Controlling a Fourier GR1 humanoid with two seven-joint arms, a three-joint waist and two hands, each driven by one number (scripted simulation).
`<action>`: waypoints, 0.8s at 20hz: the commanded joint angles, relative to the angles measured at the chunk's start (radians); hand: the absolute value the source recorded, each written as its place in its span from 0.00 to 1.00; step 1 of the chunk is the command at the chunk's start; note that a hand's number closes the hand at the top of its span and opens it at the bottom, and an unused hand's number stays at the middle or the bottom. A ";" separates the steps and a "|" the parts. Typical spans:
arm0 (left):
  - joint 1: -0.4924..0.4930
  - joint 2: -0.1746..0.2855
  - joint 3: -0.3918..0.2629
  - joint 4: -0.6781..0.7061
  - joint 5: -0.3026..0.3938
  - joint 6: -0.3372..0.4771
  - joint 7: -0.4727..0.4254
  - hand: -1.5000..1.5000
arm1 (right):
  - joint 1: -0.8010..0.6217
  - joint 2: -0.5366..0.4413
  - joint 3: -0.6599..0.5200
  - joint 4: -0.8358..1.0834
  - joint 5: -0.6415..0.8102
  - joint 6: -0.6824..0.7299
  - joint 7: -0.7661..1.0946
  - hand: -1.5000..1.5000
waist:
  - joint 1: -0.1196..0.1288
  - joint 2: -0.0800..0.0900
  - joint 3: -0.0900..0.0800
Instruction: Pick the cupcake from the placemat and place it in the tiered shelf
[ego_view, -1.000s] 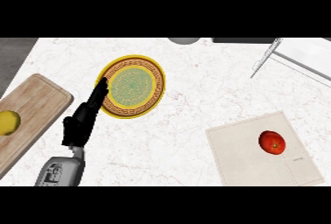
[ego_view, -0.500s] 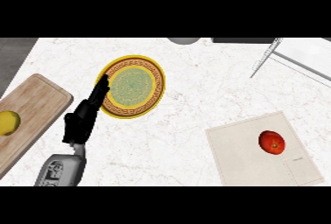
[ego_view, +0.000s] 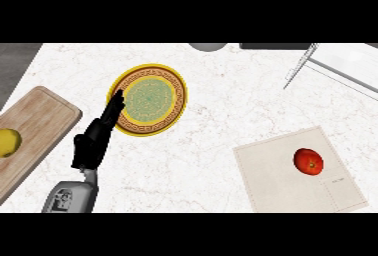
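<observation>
Head view is showing the left hand (ego_view: 92, 142) lying open, fingers straight, holding nothing, fingertips beside the plate (ego_view: 151, 99). Well to its right, a red round item (ego_view: 308, 161) is sitting untouched on the placemat (ego_view: 273, 180). Picking is not yet begun, so a reach there is needed next.

This was a kitchen. The work surface was a white marble counter (ego_view: 221, 75), the sort found in a home. A wooden board (ego_view: 40, 120) lay at its left edge with a yellow fruit (ego_view: 6, 142) on it. Near the board sat a yellow plate (ego_view: 181, 95) with an ornate border. To the right lay a pale placemat (ego_view: 280, 185) bearing a red, tomato-like thing (ego_view: 308, 161). A metal shelf (ego_view: 300, 67) frame stood at the far right corner.
</observation>
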 joint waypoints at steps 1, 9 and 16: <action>0.022 -0.002 0.006 -0.024 0.011 -0.004 0.002 0.50 | 0.030 0.017 -0.011 -0.038 -0.028 -0.052 0.041 0.00 | 0.001 -0.001 0.000; -0.041 0.008 0.030 0.036 0.011 -0.005 -0.007 0.50 | 0.042 0.032 -0.044 -0.172 -0.235 -0.032 -0.086 0.00 | -0.007 -0.002 0.001; 0.028 -0.004 0.007 0.007 -0.006 0.000 -0.026 0.50 | 0.037 0.010 -0.045 -0.300 -0.311 -0.031 -0.082 0.00 | -0.003 -0.002 0.000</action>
